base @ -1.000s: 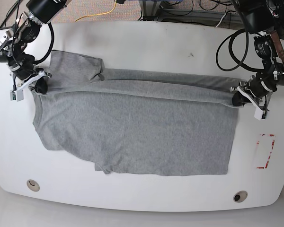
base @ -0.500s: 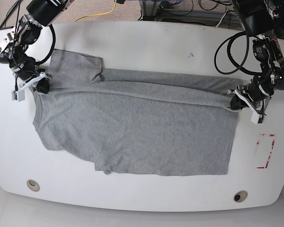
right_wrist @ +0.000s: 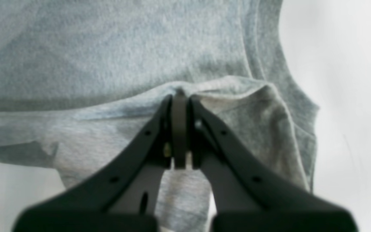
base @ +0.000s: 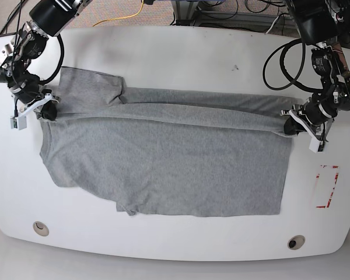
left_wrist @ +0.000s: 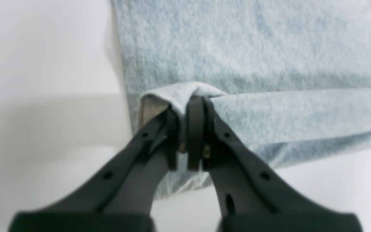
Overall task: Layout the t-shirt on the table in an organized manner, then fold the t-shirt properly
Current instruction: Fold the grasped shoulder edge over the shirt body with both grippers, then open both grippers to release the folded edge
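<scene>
Left tool and right tool each reach low from the far corners, clamped on opposite ends of the t-shirt's folded edge. It lies spread across the white tabletop.

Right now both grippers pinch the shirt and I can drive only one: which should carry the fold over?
Neither alone. Left gripper and right gripper each pinch one end of the t-shirt's fold; both should move together.
</scene>
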